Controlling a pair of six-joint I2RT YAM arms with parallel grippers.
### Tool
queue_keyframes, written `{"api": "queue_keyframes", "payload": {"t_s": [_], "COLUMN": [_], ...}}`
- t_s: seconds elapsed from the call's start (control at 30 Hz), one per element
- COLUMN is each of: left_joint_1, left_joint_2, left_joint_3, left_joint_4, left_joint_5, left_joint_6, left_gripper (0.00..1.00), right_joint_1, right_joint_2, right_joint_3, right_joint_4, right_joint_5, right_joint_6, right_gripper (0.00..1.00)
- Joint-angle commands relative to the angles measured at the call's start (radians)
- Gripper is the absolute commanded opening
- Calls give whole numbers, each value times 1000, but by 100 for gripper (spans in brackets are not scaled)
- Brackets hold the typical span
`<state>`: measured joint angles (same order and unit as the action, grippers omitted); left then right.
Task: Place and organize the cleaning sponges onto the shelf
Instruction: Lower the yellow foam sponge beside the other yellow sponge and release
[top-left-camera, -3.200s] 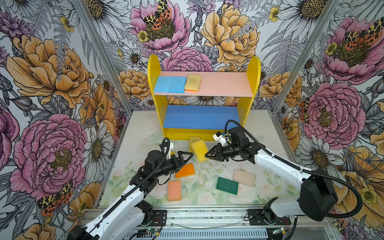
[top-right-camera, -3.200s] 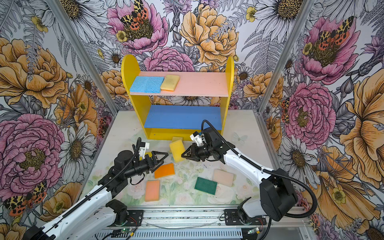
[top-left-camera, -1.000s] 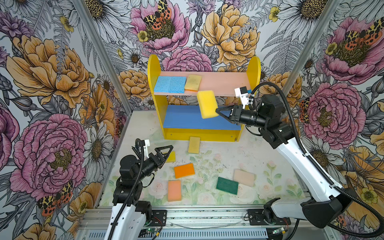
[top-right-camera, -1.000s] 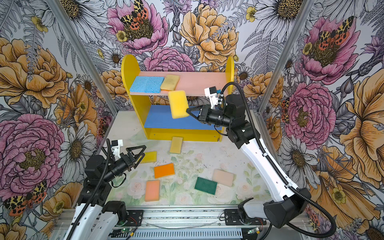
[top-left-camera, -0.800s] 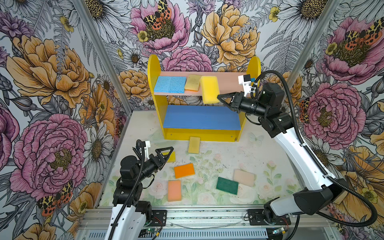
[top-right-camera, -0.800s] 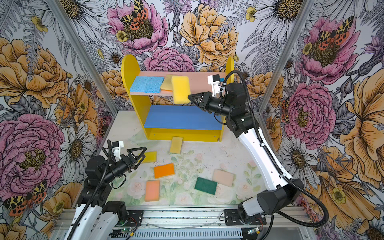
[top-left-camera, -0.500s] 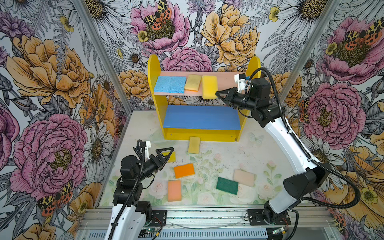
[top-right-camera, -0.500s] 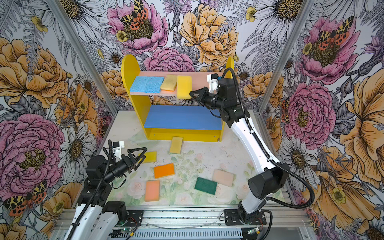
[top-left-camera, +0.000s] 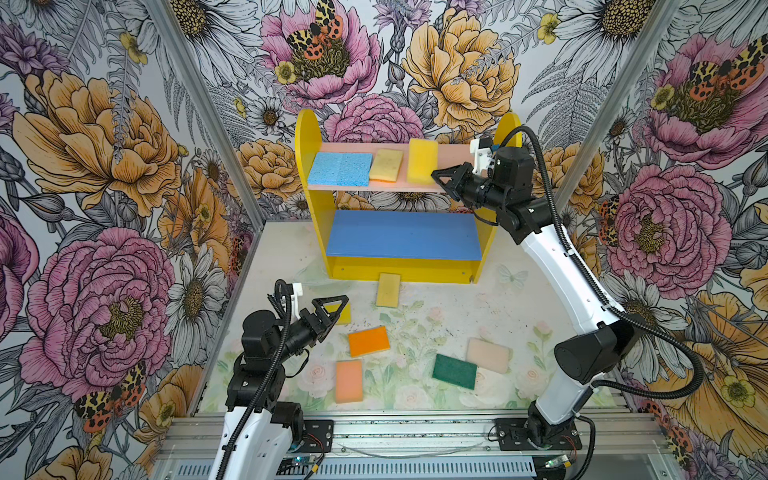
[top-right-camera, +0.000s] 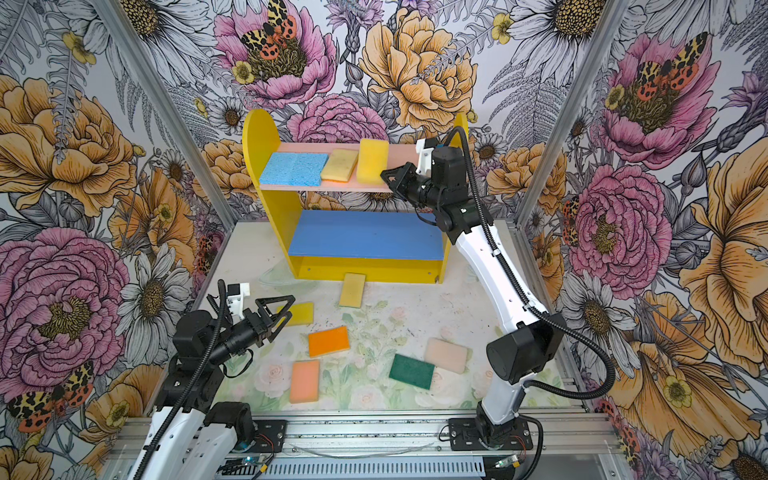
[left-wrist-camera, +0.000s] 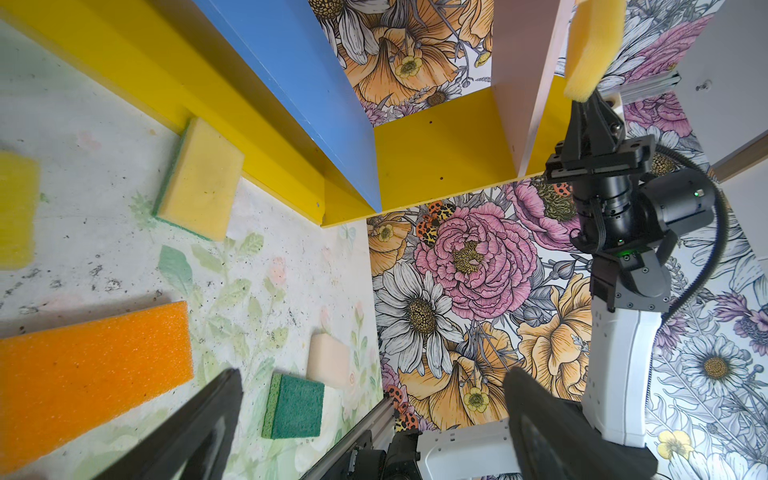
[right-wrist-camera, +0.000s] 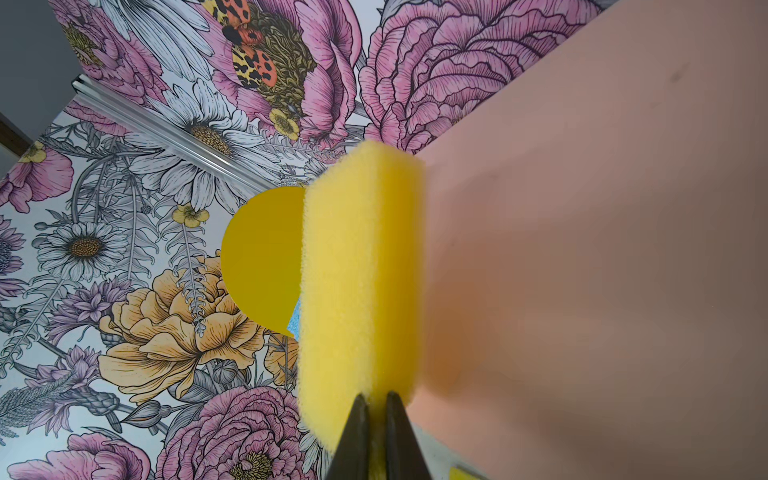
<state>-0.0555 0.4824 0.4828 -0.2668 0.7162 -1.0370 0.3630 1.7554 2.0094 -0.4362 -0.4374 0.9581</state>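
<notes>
The shelf (top-left-camera: 307, 137) stands at the back, its pink upper board (top-left-camera: 453, 160) above a blue lower board (top-left-camera: 403, 235). Two light blue sponges (top-left-camera: 340, 168) and a pale yellow sponge (top-left-camera: 386, 165) lie on the pink board. My right gripper (top-left-camera: 434, 174) is shut on the near end of a bright yellow sponge (right-wrist-camera: 357, 282), which is held flat just over the pink board (right-wrist-camera: 602, 249) beside the pale one. My left gripper (top-left-camera: 334, 313) hovers open and empty over the floor, partly hiding a yellow sponge (top-left-camera: 344, 316).
On the floor lie a yellow sponge (top-left-camera: 388, 289) by the shelf's base, an orange one (top-left-camera: 368, 341), a peach one (top-left-camera: 348, 381), a dark green one (top-left-camera: 454, 371) and a cream one (top-left-camera: 488, 355). Patterned walls close in three sides.
My right gripper carried the bright yellow sponge up from in front of the shelf and in over the pink board. The left arm drew back and up from the orange sponge.
</notes>
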Motion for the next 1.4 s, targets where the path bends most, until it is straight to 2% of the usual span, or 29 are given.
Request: {"api": "queue_keyframes", "payload": {"t_s": [0.0,0.07,0.3,0.53,1.07,1.37], "left_joint_1": [8,10,11,12,16,16], "left_joint_2": [4,2,-1,-7,-13,-11], "left_joint_3": [-12,-13,-19,-23,-23,-21], "left_joint_4": [-16,-18,-19,-27,-50,-48], "left_joint_5": [20,21,20,21,21,20], "left_joint_6": [31,32,33,37,52,51], "left_gripper": [99,99,99,99,99,99], "right_joint_1": [0,1,4,4,34,26], "right_joint_2": [26,29,20,18,111,28], "right_joint_3": [42,42,31,22,106,35], "right_joint_4": [-3,-3,-2,-3,-3,-30], "right_joint_5": [10,14,35,46,16,87], "right_joint_6": [16,16,13,6,17,-19], "right_gripper": [12,14,35,50,51,52]}}
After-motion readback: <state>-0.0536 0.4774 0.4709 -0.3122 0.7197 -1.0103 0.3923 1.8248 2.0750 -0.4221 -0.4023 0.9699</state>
